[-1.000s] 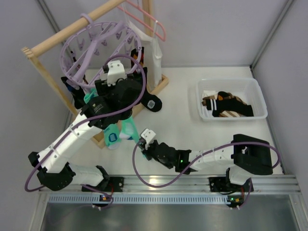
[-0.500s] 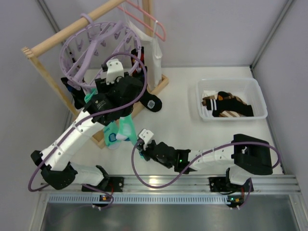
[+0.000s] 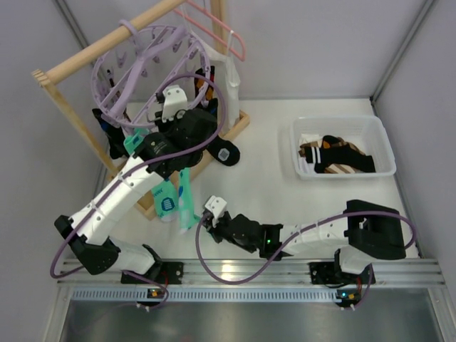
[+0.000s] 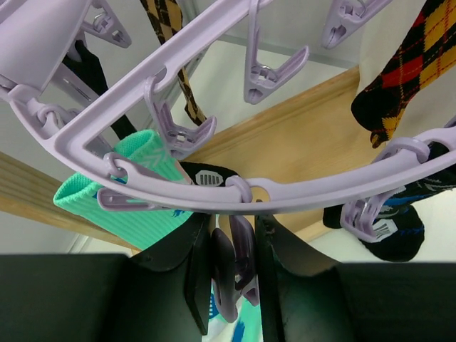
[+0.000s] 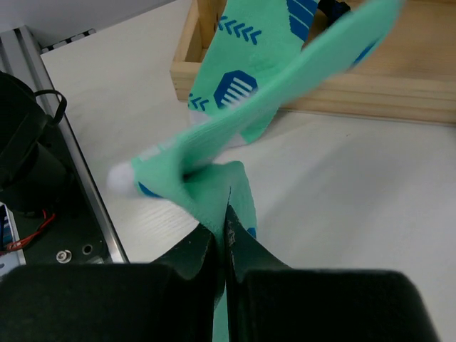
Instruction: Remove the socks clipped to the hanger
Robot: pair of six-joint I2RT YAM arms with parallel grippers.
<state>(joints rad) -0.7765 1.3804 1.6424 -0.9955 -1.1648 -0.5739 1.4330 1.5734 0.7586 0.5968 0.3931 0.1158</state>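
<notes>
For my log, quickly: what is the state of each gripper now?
Left gripper: closed on a hanger clip.
Right gripper: closed on a mint-green sock.

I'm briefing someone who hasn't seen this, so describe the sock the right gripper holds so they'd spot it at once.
Start at the wooden rail frame on the left of the table, where the lavender hanger hangs. Below its ring, the held mint-green sock slants down to the right gripper, which pinches it; the other mint-green sock beside it hangs loose.
</notes>
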